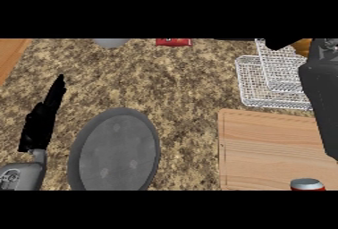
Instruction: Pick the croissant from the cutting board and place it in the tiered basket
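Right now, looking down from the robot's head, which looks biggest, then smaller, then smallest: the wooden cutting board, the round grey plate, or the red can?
1. Cutting board, though partly cut off
2. Grey plate, close behind
3. Red can, mostly cut off

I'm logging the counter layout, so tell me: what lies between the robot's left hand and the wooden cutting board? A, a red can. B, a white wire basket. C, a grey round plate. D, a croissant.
C: the grey round plate lies on the counter between the left hand and the cutting board.

Counter (165, 76): speckled brown-and-tan granite pattern. Plate (114, 152): grey, darker rim. Cutting board (264, 147): light wood grain. Tiered basket (267, 85): white wire mesh. Left hand (45, 118): black.
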`<state>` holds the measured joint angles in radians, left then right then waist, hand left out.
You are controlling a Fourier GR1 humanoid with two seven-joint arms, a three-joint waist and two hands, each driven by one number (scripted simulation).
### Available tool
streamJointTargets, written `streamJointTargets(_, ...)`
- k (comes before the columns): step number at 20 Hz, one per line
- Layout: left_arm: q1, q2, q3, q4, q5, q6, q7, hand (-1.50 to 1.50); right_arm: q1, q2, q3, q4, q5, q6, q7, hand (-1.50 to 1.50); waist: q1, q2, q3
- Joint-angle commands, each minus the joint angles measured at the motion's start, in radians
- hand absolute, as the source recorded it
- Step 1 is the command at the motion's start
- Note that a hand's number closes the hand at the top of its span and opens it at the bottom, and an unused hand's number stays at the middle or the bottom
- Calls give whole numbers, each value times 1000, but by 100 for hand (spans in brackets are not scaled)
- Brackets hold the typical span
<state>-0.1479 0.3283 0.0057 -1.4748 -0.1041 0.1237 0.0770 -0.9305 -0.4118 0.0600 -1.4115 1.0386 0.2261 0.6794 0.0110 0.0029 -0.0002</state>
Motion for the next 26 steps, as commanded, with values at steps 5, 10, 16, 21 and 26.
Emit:
streamJointTargets(5, -39, -38, 8, 65, -27, 7, -17, 0, 12, -103, -70, 182, 38, -79, -184, 150, -7, -1, 0)
streamJointTargets(10, -38, -45, 14, 71, -39, 7, -46, 0, 8, -141, -117, 360, -6, -118, -358, 150, -2, 2, 0)
streamJointTargets(16, -35, -20, 39, 28, -24, -27, 10, 0, -6, -123, -185, 456, -85, -118, -437, 150, 3, 1, 1)
streamJointTargets(21, 25, -26, 32, 10, -34, -19, -29, 0, 68, -54, -305, 460, -228, -72, -352, 150, -8, -5, 2)
streamJointTargets(26, -12, -53, 27, 20, -48, -9, -7, 0, 53, -65, -309, 572, -211, -144, -432, -150, 1, 1, 1)
